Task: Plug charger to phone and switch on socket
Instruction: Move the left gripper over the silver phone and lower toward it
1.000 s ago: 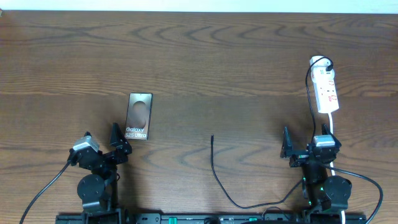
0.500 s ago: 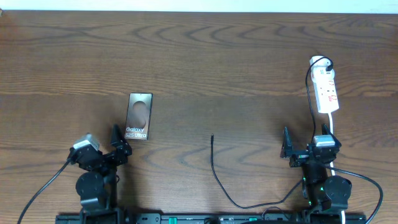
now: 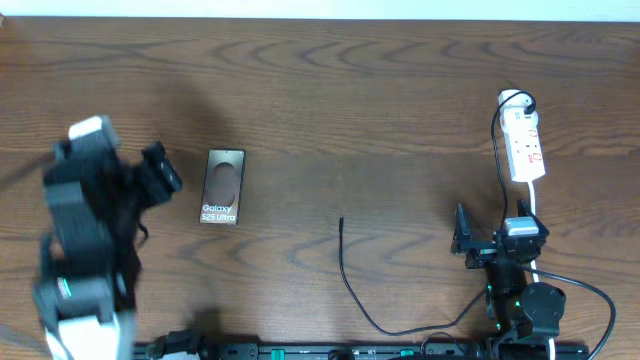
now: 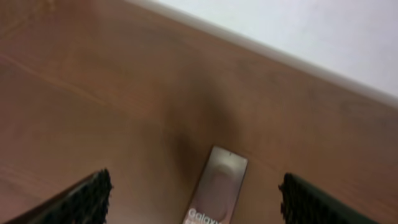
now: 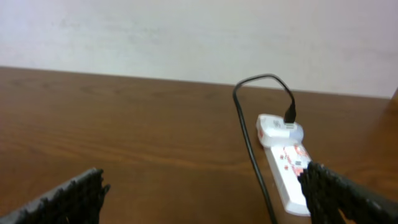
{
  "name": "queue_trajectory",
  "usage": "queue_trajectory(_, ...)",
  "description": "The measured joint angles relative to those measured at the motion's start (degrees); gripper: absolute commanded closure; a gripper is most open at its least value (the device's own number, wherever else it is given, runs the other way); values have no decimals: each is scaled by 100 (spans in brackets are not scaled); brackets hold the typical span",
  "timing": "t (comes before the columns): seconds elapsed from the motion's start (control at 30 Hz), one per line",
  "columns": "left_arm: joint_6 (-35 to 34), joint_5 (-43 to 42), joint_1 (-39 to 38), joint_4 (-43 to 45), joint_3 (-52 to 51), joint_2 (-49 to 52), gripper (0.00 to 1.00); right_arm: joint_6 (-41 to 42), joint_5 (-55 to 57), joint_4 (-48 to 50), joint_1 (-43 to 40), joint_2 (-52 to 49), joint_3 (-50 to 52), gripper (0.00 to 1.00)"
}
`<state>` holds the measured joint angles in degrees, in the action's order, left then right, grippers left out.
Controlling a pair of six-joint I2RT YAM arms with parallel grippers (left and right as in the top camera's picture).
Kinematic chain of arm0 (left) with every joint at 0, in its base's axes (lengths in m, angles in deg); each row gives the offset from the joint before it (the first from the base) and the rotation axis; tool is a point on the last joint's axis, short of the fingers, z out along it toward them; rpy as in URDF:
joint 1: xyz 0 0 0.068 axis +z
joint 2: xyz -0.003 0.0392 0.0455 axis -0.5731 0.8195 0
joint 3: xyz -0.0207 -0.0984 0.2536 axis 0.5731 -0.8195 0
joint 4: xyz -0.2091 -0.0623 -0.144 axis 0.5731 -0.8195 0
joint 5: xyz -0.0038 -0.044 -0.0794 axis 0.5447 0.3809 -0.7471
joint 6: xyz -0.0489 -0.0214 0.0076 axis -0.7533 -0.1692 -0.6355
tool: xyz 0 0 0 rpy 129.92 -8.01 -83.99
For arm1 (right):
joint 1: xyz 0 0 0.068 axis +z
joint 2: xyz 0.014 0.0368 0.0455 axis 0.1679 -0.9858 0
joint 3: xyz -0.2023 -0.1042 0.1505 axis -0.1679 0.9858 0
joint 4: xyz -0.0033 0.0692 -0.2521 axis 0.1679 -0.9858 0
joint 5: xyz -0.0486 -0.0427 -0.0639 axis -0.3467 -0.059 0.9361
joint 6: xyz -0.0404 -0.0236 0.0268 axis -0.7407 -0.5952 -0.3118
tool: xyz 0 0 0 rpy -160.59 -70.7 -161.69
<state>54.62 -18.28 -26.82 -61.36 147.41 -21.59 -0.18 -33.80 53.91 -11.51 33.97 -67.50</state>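
Note:
The phone [image 3: 221, 186] lies flat left of centre, brown-bronze with white "Galaxy S25 Ultra" lettering. My left gripper [image 3: 152, 180] is raised and blurred just left of it. In the left wrist view the gripper [image 4: 196, 202] is open and empty, with the phone [image 4: 219, 180] below, between its fingers. The charger [image 3: 347, 275] is a thin black cable on the table, its plug tip [image 3: 341, 221] pointing away at centre. The white socket [image 3: 524, 145] lies far right, also in the right wrist view [image 5: 285, 163]. My right gripper [image 3: 490, 238] is open and empty near its base.
A black plug [image 5: 290, 115] sits in the socket's far end, and its black cable [image 5: 249, 146] runs back toward me along the socket's left side. Thicker cables trail from both arm bases [image 3: 530, 310] at the front edge. A pale wall borders the table's far edge.
My left arm has lifted off its base and swung up and forward, and its gripper now hangs beside and over the phone. The right arm, phone, charger and socket have not moved.

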Motion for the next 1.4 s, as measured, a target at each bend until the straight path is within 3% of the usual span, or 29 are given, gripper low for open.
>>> queue_trajectory(0.17, 424, -216, 0, -1611, 1860, 1998, 15, 0, 9, 0, 0, 4, 0, 1)
queue_trajectory(0.3, 590, -439, -7, -1779, 2221, 3091, 16, -2, 9, 0, 0, 4, 0, 1)
queue_trajectory(0.33, 601, -490, -7, -1799, 2223, 3283, 29, 0, 11, 0, 0, 7, 0, 1)
queue_trajectory(0.37, 616, -538, -7, -1810, 2223, 3471, 60, -2, 11, 0, 0, 4, 0, 1)
queue_trajectory(0.4, 627, -621, -7, -1816, 2223, 3687, 75, -2, 11, 0, 0, 4, 0, 1)
queue_trajectory(0.43, 625, -678, -7, -1818, 2223, 3832, 78, 0, 9, 0, 0, 4, 0, 1)
queue_trajectory(0.47, 640, -748, -7, -1825, 2223, 4004, 67, 0, 11, 0, 0, 4, 0, 1)
queue_trajectory(0.5, 640, -785, -7, -1821, 2223, 4129, 22, -2, 11, 0, -2, 4, 0, 1)
queue_trajectory(0.53, 651, -817, -7, -1823, 2223, 4251, 0, -2, 11, 0, -2, 4, 0, 1)
queue_trajectory(0.87, 767, -953, -11, -1886, 2223, 4588, 2, 0, 11, 0, 0, 4, 0, 1)
queue_trajectory(1.1, 1519, -994, -227, -2039, 2223, 4588, 2, -2, 11, 0, 0, 4, 0, 1)
queue_trajectory(1.4, 1792, -695, -656, -2035, 2223, 4588, 2, -2, 11, 0, -2, 4, 0, 1)
